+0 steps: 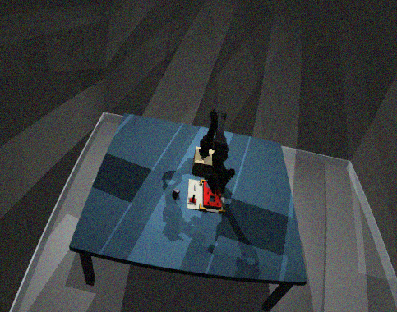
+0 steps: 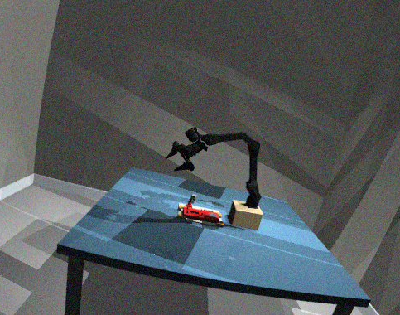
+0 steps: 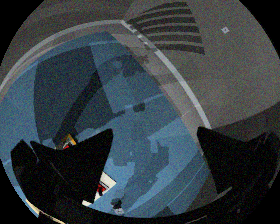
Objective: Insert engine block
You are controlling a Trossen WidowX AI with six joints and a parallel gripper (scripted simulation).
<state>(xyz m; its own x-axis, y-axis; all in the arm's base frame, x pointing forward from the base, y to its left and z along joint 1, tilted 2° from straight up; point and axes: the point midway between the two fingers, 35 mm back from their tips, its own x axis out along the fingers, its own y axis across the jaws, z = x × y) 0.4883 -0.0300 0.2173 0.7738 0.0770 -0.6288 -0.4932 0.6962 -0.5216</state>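
Note:
The car body (image 1: 206, 204) (image 2: 202, 214), red with yellow-orange corners, lies flat in front of the arm's base; a small part of it (image 3: 67, 142) shows in the wrist view. A small dark square shows in its red part, but the rib is too small to tell. A small dark grey block (image 1: 176, 194) (image 2: 193, 198) (image 3: 118, 204), apparently the engine block, is on the table beside the white part, apart from it. Its slot side cannot be told. My gripper (image 2: 171, 164) (image 3: 157, 133) is open and empty, raised high above the table. In the top view the arm partly covers the car body.
A white plate (image 1: 191, 185) (image 3: 108, 182) with a small red and black part (image 1: 192, 199) adjoins the red section. The tan base block (image 1: 199, 154) (image 2: 245, 219) stands behind them under the arm. The blue table (image 1: 154, 242) (image 2: 259, 261) carries strong shadows.

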